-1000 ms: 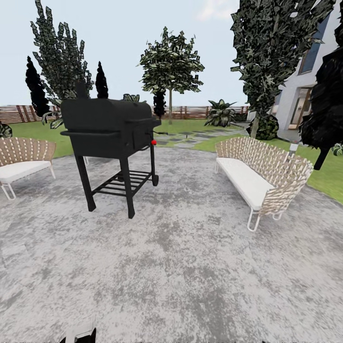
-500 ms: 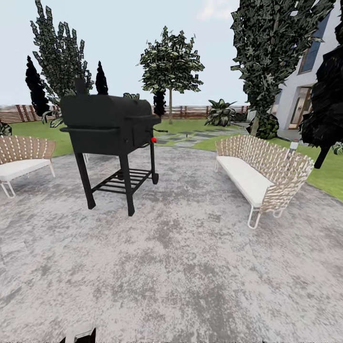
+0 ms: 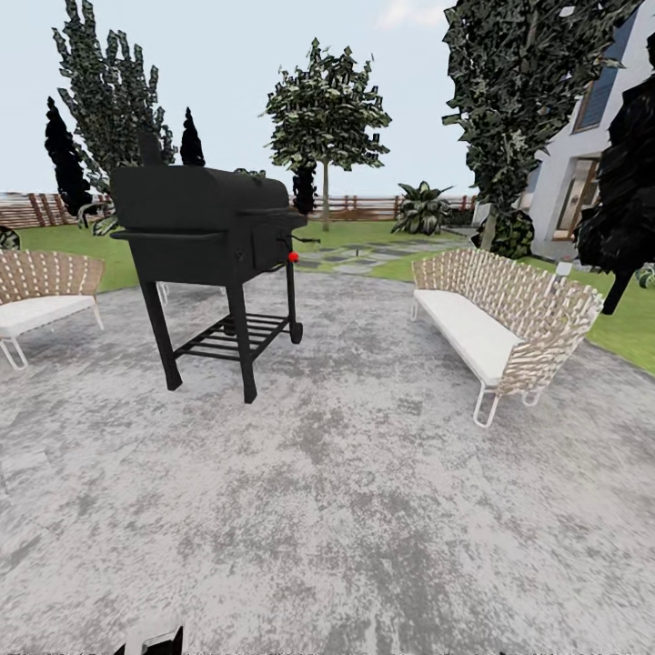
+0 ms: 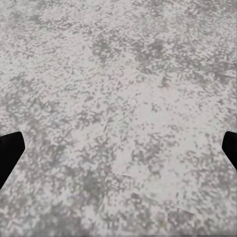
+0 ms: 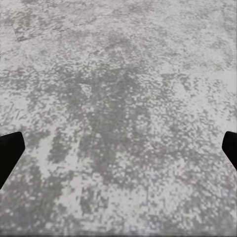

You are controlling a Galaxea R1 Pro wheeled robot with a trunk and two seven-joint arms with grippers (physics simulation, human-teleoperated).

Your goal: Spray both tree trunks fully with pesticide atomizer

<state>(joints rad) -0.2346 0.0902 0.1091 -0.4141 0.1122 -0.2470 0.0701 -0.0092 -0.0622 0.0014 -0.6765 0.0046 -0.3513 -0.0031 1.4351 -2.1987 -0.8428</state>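
**On the stone patio, garden lawn ahead**

Mottled grey stone paving (image 3: 364, 509) spreads across the near ground, blotchy and rough-grained. A matte black barrel grill (image 3: 205, 227) stands at the left on thin legs with a slatted lower shelf, a small red knob on its right side. Right of it sits a curved wicker sofa (image 3: 505, 323) with a woven tan back, white cushion and white wire legs; a second wicker seat (image 3: 41, 291) of the same make shows at the far left.

Beyond the paving lies the green lawn (image 3: 86, 250), backed by a brown slat fence (image 3: 364, 211). A slim-stemmed leafy tree (image 3: 326, 118) rises at the far centre, and a white house (image 3: 582, 173) stands at the right.

The left hand (image 4: 118, 148) hangs above the paving, its dark fingertips (image 4: 10, 153) spread wide at the frame's edges, holding nothing. The right hand (image 5: 118, 148) is likewise spread wide and empty over the stone.
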